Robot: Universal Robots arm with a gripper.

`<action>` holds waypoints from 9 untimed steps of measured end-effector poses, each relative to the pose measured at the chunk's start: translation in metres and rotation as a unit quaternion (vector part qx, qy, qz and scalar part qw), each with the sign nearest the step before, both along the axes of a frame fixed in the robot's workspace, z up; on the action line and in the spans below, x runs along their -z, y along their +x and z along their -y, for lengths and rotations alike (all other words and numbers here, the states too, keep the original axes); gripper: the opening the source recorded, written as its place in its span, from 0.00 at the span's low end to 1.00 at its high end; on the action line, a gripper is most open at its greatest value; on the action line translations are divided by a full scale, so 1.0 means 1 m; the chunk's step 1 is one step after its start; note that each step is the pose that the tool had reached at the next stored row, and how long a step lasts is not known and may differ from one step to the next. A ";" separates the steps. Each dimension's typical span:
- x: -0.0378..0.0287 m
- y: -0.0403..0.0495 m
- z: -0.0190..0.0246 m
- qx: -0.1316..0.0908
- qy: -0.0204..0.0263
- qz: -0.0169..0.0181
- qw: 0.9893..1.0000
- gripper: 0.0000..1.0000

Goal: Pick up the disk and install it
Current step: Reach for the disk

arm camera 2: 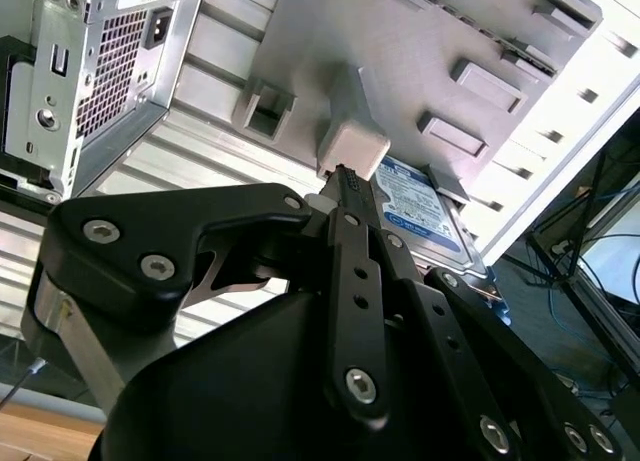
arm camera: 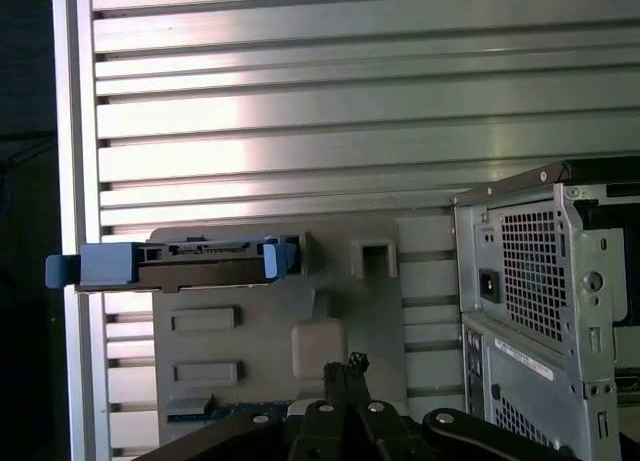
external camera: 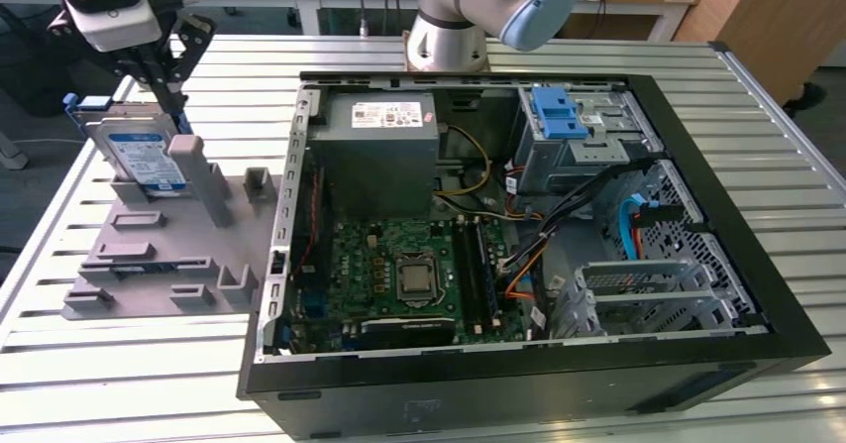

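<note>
I counted one disk (external camera: pixel 139 156), standing in one grey fixture plate (external camera: pixel 158 265) by the edge of the desk (external camera: pixel 133 403) at the exterior view's left. One open computer case (external camera: pixel 780 309) sat across the middle of the desk. Inside it I made out one grey power supply box (external camera: pixel 374 151), one green motherboard (external camera: pixel 383 260) and one blue latch (external camera: pixel 558 114). One robot arm (external camera: pixel 463 17) stood at the desk's far edge in the exterior view, carrying one pincer (arm camera: pixel 352 363). I could not count the fixture's raised blocks with any certainty.
</note>
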State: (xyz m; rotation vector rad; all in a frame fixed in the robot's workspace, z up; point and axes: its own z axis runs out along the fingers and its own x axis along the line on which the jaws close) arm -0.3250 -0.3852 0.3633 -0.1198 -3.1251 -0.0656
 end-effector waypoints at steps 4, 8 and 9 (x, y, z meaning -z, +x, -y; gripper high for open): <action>0.0004 -0.0006 0.0000 0.000 0.000 -0.001 1.000 0.11; 0.0008 -0.0012 0.0000 0.000 0.000 -0.002 1.000 0.11; 0.0009 -0.0013 0.0000 0.000 0.000 -0.002 1.000 0.11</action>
